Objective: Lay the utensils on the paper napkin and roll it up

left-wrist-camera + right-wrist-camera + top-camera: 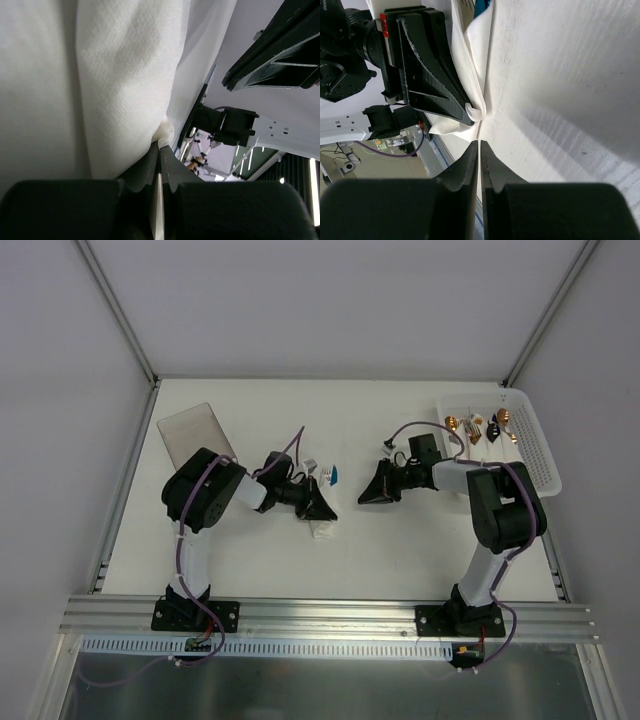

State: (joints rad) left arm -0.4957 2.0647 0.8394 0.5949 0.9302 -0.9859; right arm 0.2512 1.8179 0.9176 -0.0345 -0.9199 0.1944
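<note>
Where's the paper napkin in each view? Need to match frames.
Top external: paper napkin centre-left, under the left gripper.
Left wrist: paper napkin fills left and centre.
Right wrist: paper napkin top centre, beside the left gripper.
Shared landmark: the left gripper, shut on it.

White table (400, 550), flat, matte; paper napkin (322, 531) bunched on it left of centre, fork tines and a blue utensil's end showing at its far end; smoky tinted sheet (195, 435) lying at back left; white perforated basket (537, 455) at back right corner, gold- and black-ended rolls (478, 428) inside.
</note>
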